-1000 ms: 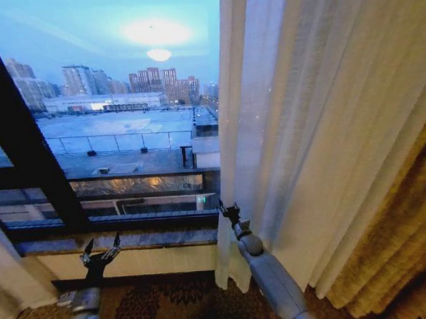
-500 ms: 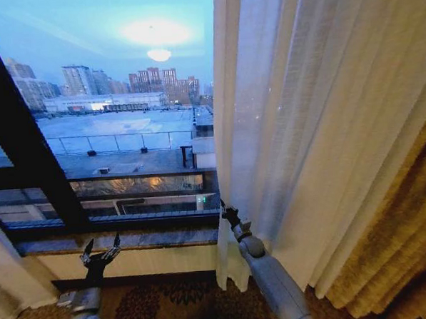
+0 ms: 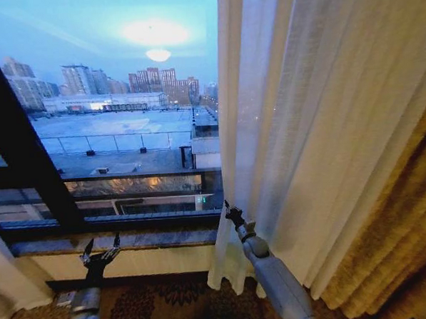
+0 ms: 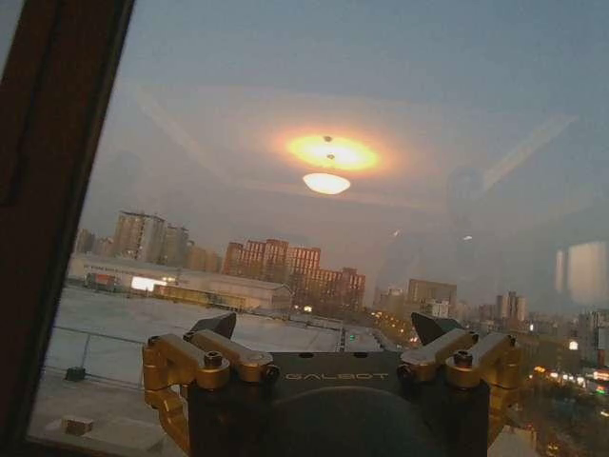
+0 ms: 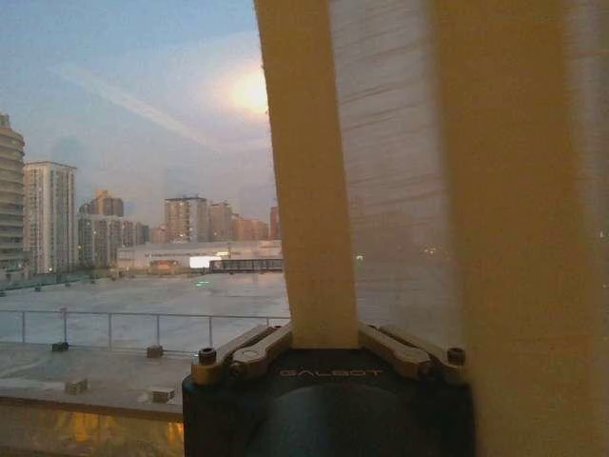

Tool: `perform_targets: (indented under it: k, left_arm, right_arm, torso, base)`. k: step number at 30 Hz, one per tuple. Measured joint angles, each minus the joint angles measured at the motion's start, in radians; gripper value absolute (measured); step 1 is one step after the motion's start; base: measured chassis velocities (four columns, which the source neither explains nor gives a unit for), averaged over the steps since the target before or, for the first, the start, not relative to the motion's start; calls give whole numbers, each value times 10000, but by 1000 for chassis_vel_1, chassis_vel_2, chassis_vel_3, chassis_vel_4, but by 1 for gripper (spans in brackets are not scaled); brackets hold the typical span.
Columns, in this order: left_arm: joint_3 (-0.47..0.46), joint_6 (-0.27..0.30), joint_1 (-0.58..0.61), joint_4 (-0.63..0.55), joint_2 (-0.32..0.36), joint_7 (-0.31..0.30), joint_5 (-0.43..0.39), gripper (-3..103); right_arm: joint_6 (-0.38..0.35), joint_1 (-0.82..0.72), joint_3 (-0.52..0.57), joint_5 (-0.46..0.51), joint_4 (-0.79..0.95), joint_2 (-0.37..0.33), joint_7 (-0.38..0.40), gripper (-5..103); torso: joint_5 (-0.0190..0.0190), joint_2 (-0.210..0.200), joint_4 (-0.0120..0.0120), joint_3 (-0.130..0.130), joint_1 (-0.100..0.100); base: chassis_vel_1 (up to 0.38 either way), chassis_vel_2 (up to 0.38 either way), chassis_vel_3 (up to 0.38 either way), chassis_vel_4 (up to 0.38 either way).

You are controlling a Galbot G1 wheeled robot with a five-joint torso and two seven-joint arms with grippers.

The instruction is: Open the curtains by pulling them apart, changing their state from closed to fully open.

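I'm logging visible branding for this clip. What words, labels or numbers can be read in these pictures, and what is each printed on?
"GALBOT": on the dark body of the left gripper, in the left wrist view.
"GALBOT": on the dark body of the right gripper, in the right wrist view, where a fold of the curtains sits between its fingers.
Lit signs on the distant buildings are too small to read.

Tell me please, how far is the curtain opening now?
Mostly done: the window is uncovered except for its right part, where the sheer curtains still hang beside the gold drapes. In hand: the right gripper is shut on the curtains' edge. The left gripper hangs open near the sill. Left: only a last stretch.
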Motion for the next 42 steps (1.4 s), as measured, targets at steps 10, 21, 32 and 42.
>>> perform_targets:
  k: [10,21,32,42]
  left_arm:
    - [0,0,0,0,0,0,0,100]
    - [3,0,0,-1,-2,0,0,100]
    - [-4,0,0,0,2,-5,0,100]
    - [0,0,0,0,-1,-2,0,100]
  right_arm:
    - [17,-36,66,45,-3,-63,-9,0]
    - [349,-11,54,-50,-78,-7,-78,0]
    - [307,396,238,-850,-732,-53,668,0]
    - [268,1043,1201,-720,-1526,-453,1628,0]
  torso:
    - [0,0,-1,0,-1]
    - [3,1,-3,0,-3]
    - [-5,1,5,0,-1]
    - [5,-2,-4,1,0]
  base:
    - [-304,-298,292,302]
    - [-330,-310,323,344]
    - [-53,-44,58,44]
    - [26,24,-16,-10]
